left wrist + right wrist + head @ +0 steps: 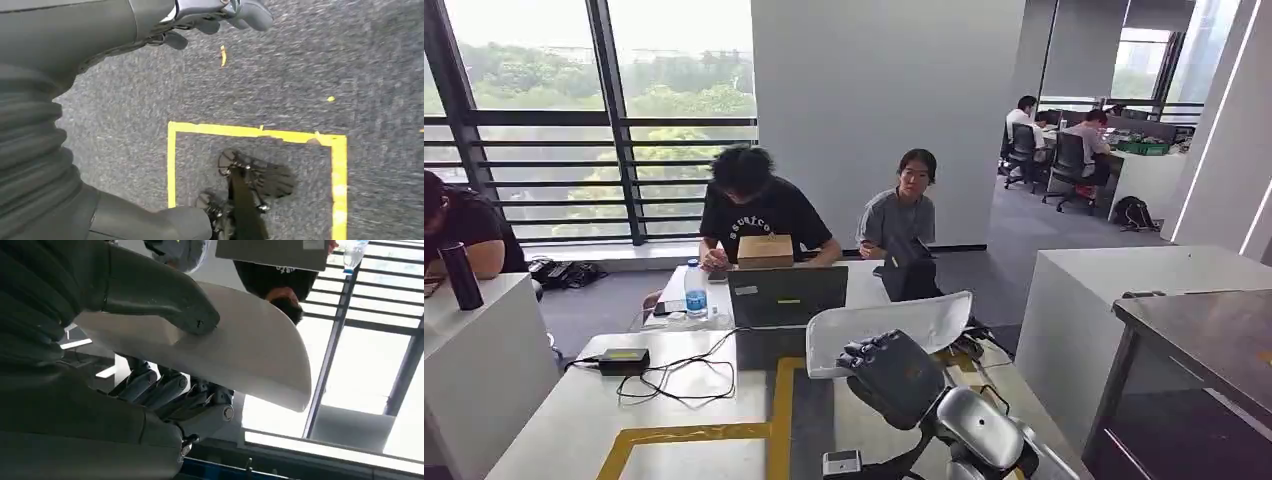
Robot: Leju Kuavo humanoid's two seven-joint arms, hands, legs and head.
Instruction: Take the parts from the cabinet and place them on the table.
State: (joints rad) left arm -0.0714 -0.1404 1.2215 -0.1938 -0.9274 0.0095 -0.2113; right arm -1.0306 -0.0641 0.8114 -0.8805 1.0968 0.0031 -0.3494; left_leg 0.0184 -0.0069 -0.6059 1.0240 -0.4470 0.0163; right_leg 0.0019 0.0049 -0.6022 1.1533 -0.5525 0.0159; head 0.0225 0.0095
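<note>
In the head view the right hand (pixel 892 375) sits at lower centre of the frame, raised over the white table (pixel 554 425), and it grips a white curved part (pixel 890 330) that stretches across the middle of the picture from just right of the laptop (pixel 786 296) toward the centre right. The part is held roughly level and clear of the tabletop, which I judge suits a carry toward a set-down spot: the yellow tape outline (pixel 686 435) at the lower left of the frame may mark that spot, though I cannot be sure. In the right wrist view the thick thumb (pixel 165 295) presses on one face of the white curved part (pixel 250 355) while the darker fingers (pixel 170 390) curl against the other face, so the hand is closed firmly around the panel rather than merely touching it. The left hand (pixel 220 17) shows at the upper centre of the left wrist view, hanging over grey carpet (pixel 300 75); its fingers look open with nothing between them. Beyond the table, two people sit at the laptop, near a water bottle (pixel 695 288).
</note>
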